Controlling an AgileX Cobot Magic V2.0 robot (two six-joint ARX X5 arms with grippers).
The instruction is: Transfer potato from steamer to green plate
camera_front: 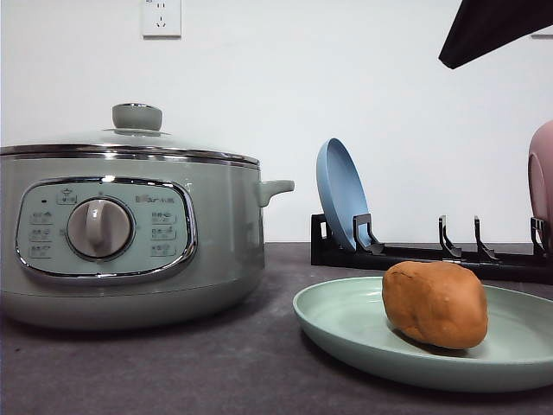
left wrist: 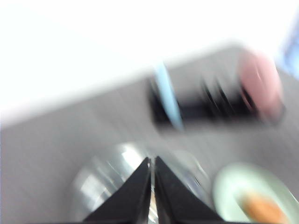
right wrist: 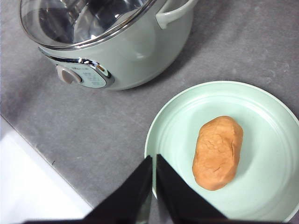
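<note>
The orange-brown potato (camera_front: 435, 304) lies on the pale green plate (camera_front: 346, 324) at the front right of the table. Left of the plate stands the sage-green steamer (camera_front: 121, 229) with its glass lid on. From above, the right wrist view has the potato (right wrist: 217, 152) resting in the green plate (right wrist: 177, 123), with the steamer (right wrist: 117, 42) beside it. My right gripper (right wrist: 153, 161) is shut, empty, high above the plate's near rim. My left gripper (left wrist: 153, 163) is shut and empty above the steamer lid (left wrist: 107, 179); that view is blurred, with the plate (left wrist: 238, 186) and potato (left wrist: 264, 210) off to one side.
A black dish rack (camera_front: 432, 251) stands behind the plate, holding an upright blue plate (camera_front: 341, 194) and a pink bowl (camera_front: 541, 177). A dark arm part (camera_front: 492, 30) hangs at the top right. The table edge (right wrist: 42, 158) runs near the steamer's front.
</note>
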